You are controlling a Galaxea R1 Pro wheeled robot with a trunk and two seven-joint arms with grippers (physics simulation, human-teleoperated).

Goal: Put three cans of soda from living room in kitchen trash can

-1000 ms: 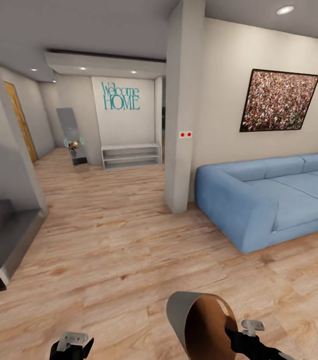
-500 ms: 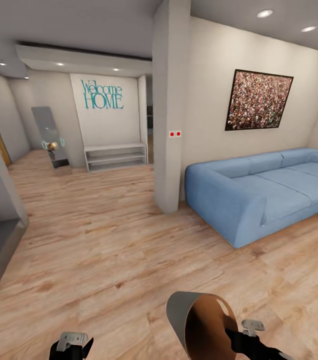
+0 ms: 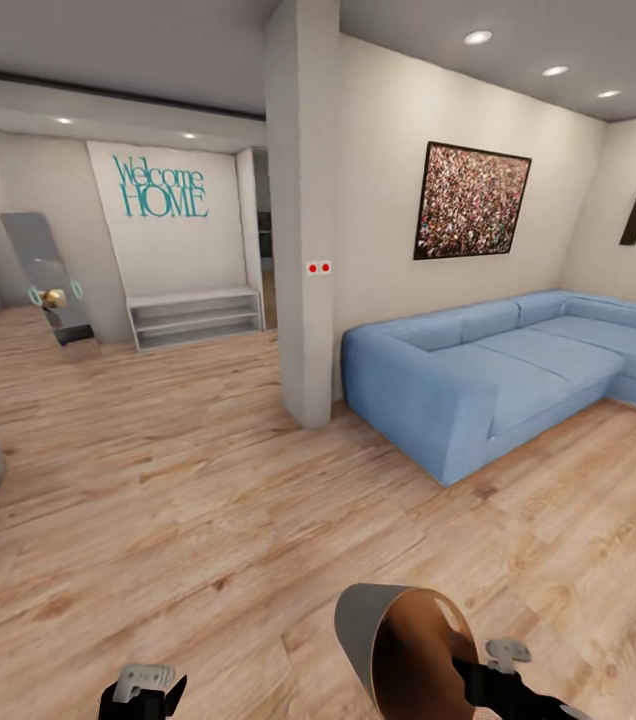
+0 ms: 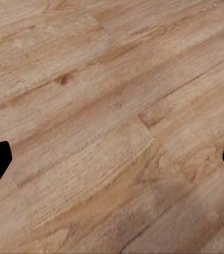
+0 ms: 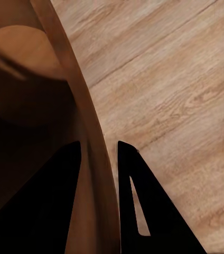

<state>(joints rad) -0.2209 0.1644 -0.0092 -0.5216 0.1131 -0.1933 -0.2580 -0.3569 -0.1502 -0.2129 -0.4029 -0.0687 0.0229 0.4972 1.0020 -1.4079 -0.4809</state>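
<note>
Tash can [image 3: 398, 650]: small round tapered bucket, held clear of the floor and tipped on its side, long axis lying roughly level and running away from the robot toward its left, open mouth turned back toward the head camera. Outside pale grey, matte; inside glossy copper-brown, with a slot-shaped handle hole near the rim. The rim wall sits between the two fingers of the right claw [image 5: 99, 159], one dark finger [image 5: 54, 201] inside the mouth and the other outside, clamped on the wall; the bucket body extends ahead of that claw and to its left. Left claw [image 3: 143, 690]: dark body with a pale grey plate, low beside the trunk, well apart from the tash can; its two black fingertips stand wide apart at the edges of the left wrist view, nothing between them, only floor ahead. Floor [image 3: 208, 480]: light wood planks, visible grain and knots. Beyond the right claw, a blue upholstered corner sofa [image 3: 488, 370] against a cream wall with a dark-framed speckled picture [image 3: 471, 201]; a square plaster pillar [image 3: 305, 220] with two red dots; further off, a low grey shelf unit [image 3: 195, 317] under teal "Welcome HOME" lettering [image 3: 161, 187]. Compared with the earlier frames, the whole room has slid leftward in the head view while tash can and claws keep their places: the camera has turned.
</note>
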